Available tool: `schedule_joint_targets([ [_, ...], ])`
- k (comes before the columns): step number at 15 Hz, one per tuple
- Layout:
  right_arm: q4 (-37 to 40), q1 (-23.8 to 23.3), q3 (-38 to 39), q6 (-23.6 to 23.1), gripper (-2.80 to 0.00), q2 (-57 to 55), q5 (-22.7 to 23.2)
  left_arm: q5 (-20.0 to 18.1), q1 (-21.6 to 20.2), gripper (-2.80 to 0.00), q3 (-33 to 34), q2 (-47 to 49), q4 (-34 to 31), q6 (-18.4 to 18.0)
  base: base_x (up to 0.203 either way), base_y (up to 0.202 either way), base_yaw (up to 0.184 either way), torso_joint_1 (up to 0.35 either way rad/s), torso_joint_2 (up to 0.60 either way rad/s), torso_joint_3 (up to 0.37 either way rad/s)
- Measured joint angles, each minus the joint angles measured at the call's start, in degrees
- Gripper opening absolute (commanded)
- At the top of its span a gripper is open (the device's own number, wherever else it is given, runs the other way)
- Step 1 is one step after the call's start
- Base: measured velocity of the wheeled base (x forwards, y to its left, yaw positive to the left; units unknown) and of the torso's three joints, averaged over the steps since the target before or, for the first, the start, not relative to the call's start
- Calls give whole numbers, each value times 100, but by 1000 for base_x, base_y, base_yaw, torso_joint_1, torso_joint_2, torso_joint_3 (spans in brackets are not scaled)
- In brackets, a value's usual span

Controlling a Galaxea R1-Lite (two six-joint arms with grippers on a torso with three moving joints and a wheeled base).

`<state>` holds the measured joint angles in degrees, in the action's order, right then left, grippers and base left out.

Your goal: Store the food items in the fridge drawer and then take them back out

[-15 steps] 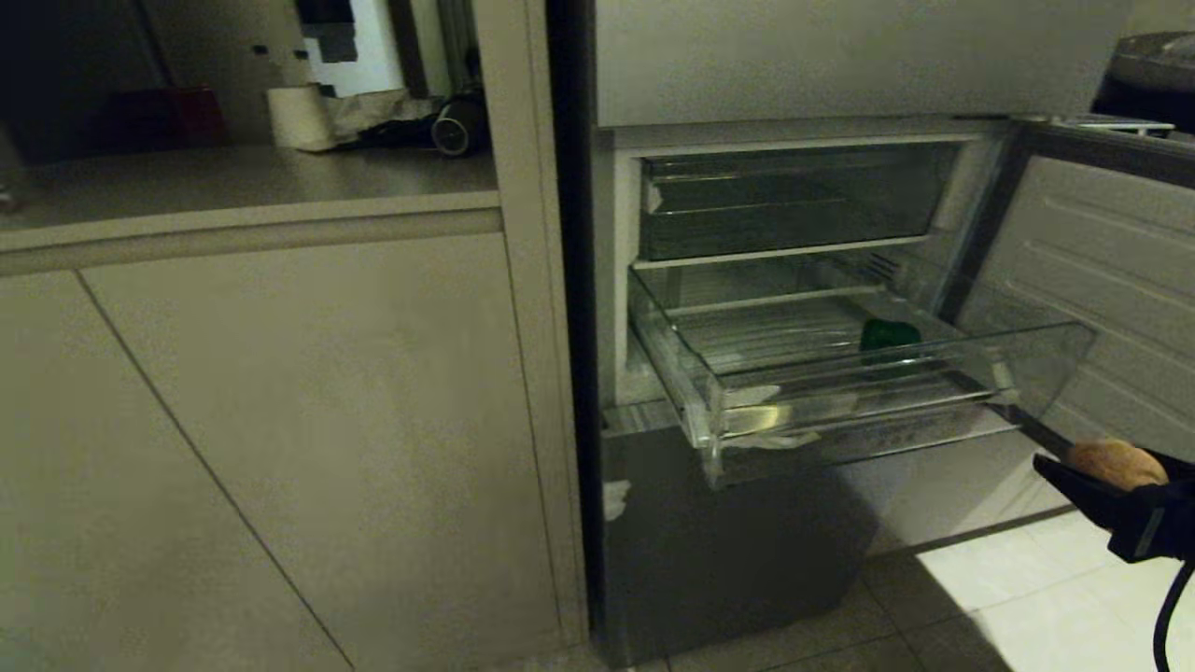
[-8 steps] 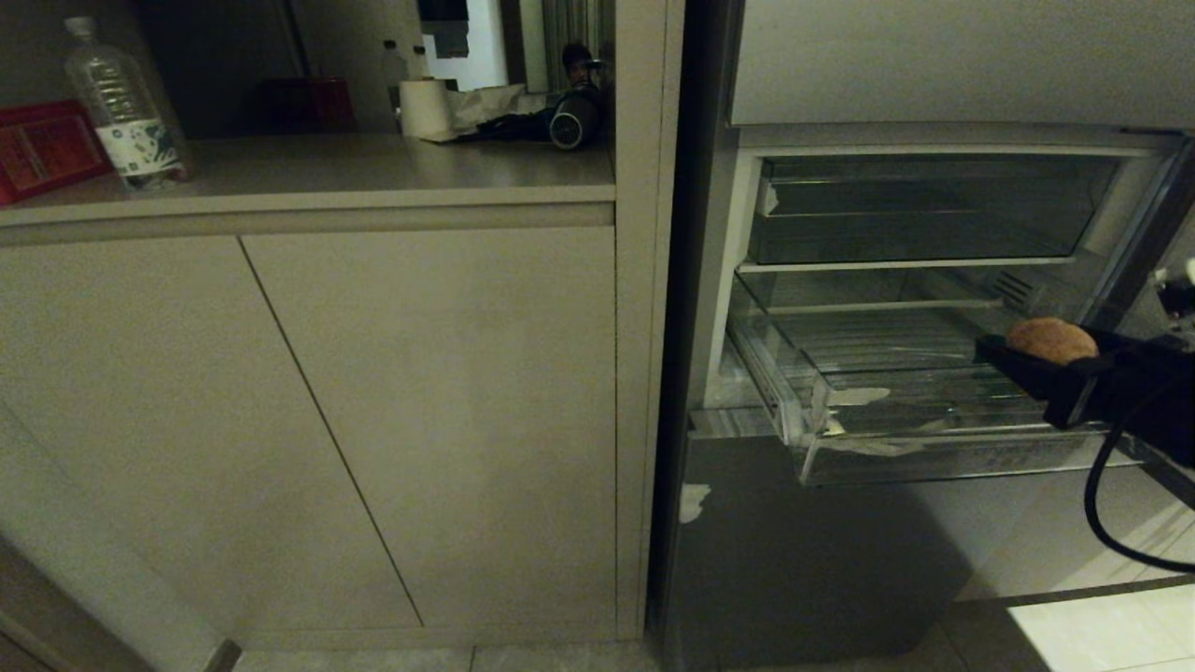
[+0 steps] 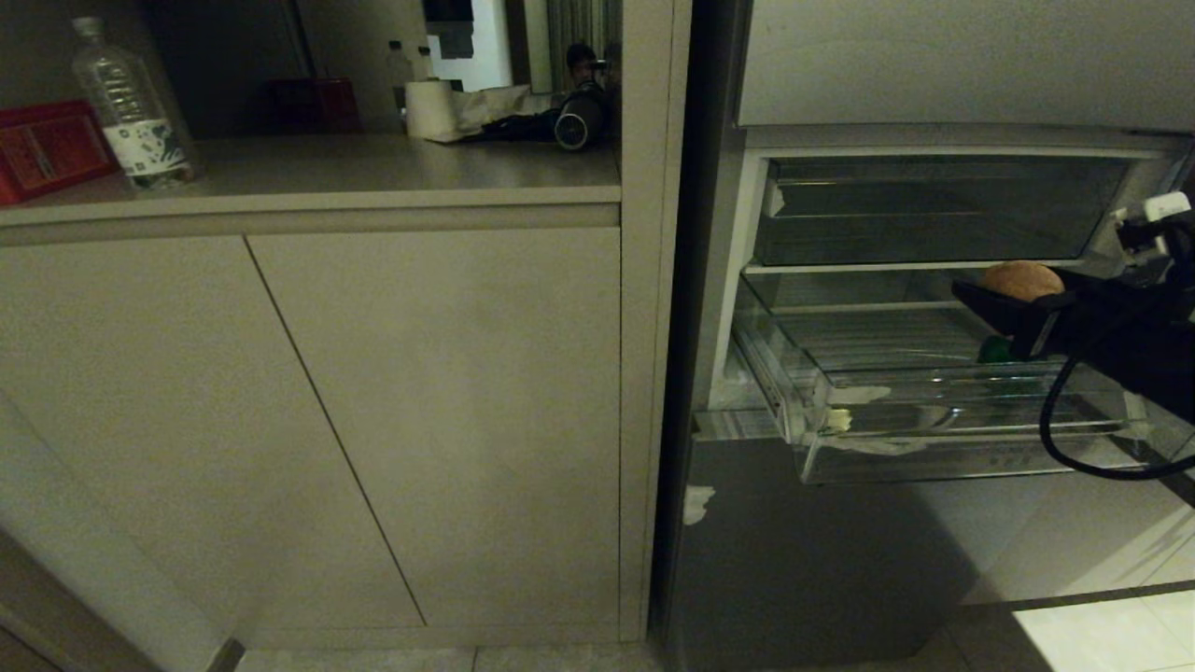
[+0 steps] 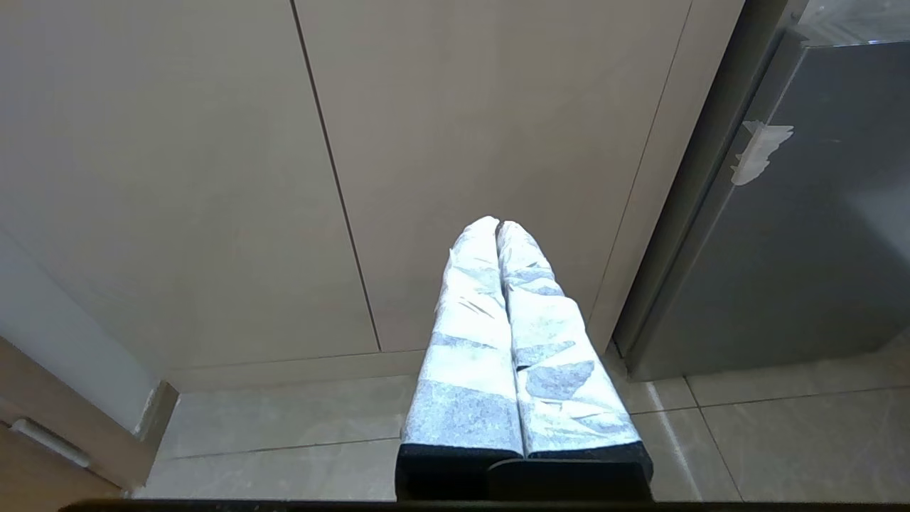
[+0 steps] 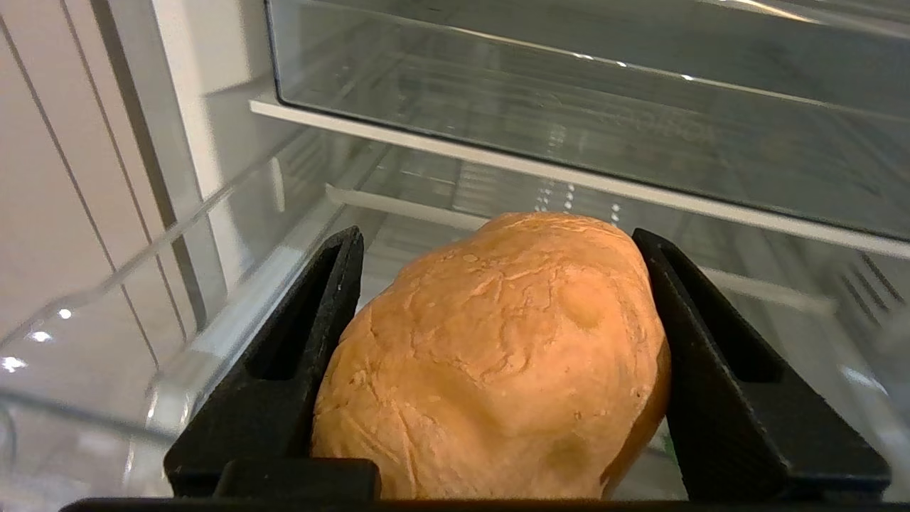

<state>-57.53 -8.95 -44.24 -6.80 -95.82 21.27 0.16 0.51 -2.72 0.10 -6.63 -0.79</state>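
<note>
Bread roll [image 5: 498, 355] sat clamped between the jaws of the right gripper [image 3: 1013, 313], poised above the pulled-out fridge drawer [image 3: 934, 439]. A small green item [image 3: 994, 350], possibly a vegetable, lay inside the drawer. The left gripper [image 4: 498, 227] hung parked near the floor, fingers pressed together and empty.

The head view looks forward and slightly down, from some way back, at beige cabinet doors [image 3: 429, 411] and the pulled-out clear plastic fridge drawer [image 3: 934, 401]. The left wrist view faces low along the closed, tape-wrapped left gripper [image 4: 498, 231], sharing those cabinet doors and the grey fridge panel [image 4: 782, 235]. The right wrist view sits very close inside the fridge, sharing the drawer and the tan bread roll [image 5: 498, 355].
</note>
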Motion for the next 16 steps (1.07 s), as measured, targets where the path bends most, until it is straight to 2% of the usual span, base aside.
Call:
schedule_joint_targets([
  [1,0,-2,-81,20,0,-99,0,0,-2,-280,0,0,-1,0,0,0,0,0,0,0],
  [7,4,38,-712,258,0,-788,-16,0,1,-280,0,0,0,2,0,0,0,0,0,0],
  [11,4,35,-726,291,0,-896,-18,0,-1,-280,0,0,-1,2,0,0,0,0,0,0],
  [12,11,35,-619,345,-280,-820,-24,0,-2,-280,0,0,0,2,0,0,0,0,0,0],
  [16,175,30,464,690,-280,293,-64,0,-2,-280,0,0,0,1,0,0,0,0,0,0],
])
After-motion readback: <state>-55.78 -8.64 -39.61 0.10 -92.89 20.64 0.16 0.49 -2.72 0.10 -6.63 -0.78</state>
